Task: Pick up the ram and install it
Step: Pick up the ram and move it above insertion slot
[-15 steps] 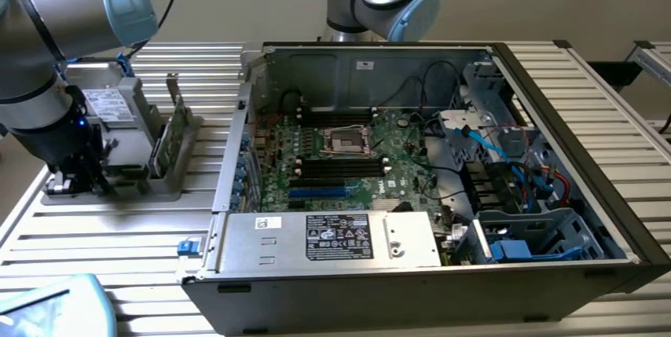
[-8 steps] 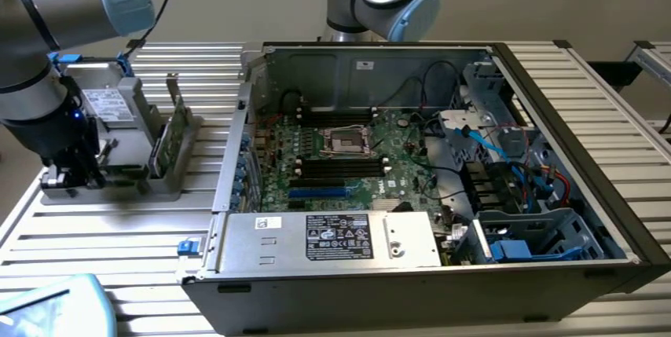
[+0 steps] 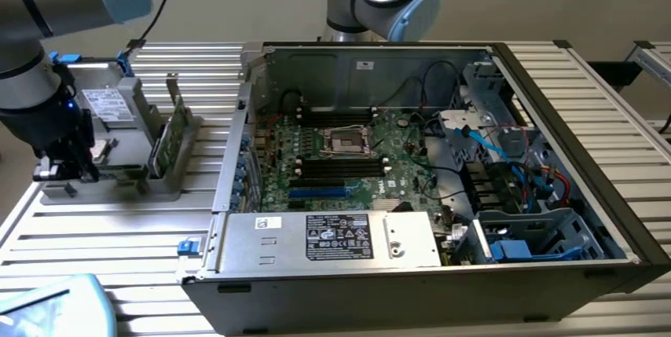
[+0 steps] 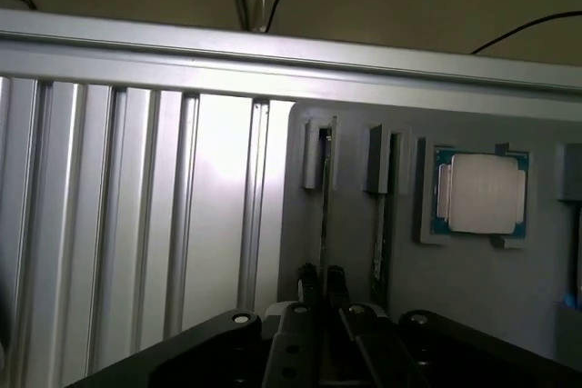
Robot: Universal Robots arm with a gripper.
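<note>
- The ram (image 4: 325, 215) stands on edge in a slot of the grey holder (image 4: 455, 288) — upright like that, its top edge is offered to anything coming down from above.
- The gripper (image 4: 322, 281) is down over it, with its fingers drawn in close on either side of that edge. As best I can make out they are pinching the stick, though the contact itself is in shadow.
- A second stick (image 4: 380, 243) stands in the neighbouring slot and the silver processor (image 4: 482, 193) lies flat just beyond — spaced, I'd judge, so one part can be taken without knocking the others.
- The holder sits on the slatted table (image 3: 105, 235), beside the open computer case (image 3: 571, 78) and on the exterior view's left of it.
- The dark memory slots (image 3: 335, 166) on the board face upward, and the ram is not yet among them.
</note>
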